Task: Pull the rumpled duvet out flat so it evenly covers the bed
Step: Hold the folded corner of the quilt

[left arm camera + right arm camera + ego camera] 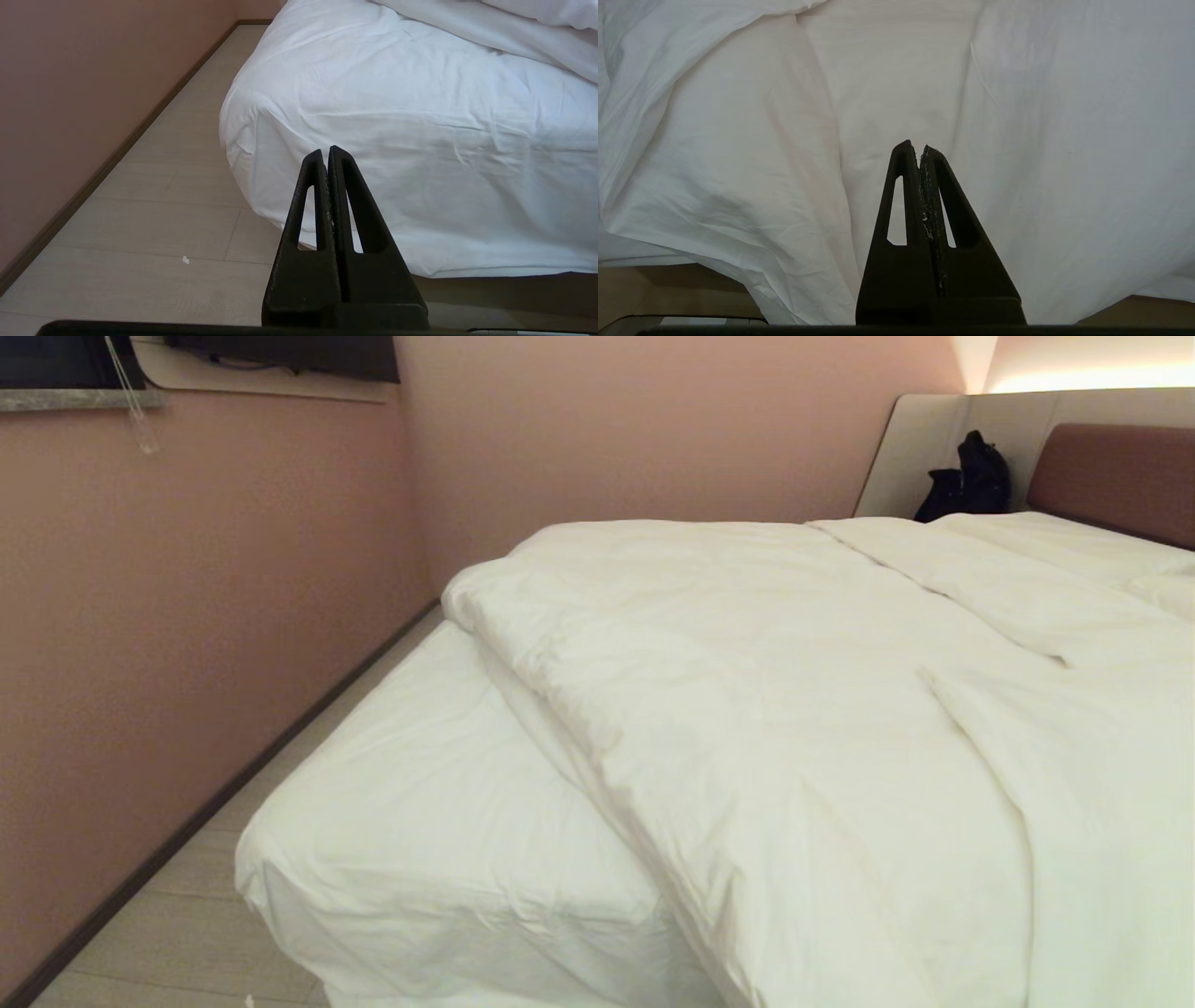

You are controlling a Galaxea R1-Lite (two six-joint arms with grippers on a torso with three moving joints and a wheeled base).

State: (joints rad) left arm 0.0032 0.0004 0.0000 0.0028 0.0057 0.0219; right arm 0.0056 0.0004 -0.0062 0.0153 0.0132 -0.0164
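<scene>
Two pincers we log, both clenched and empty: left pincer (327, 151) faces the bed (401, 859) at its bare corner, right pincer (920, 148) faces the duvet (794, 728) draped over the foot, bunched slantwise toward our right, nearer that arm.

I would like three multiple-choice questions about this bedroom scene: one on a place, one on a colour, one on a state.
1. Which part of the bed lies uncovered by the duvet?
A. near left corner
B. headboard end
C. none

2. What colour is the bag by the headboard?
A. red
B. black
C. white

3. How is the left hand?
A. shut, empty
B. open
C. gripping the duvet

Answers: 1 A, bare sheet shows there. 2 B, it looks dark against the pale surround. 3 A, fingers meet in front of the mattress corner.
</scene>
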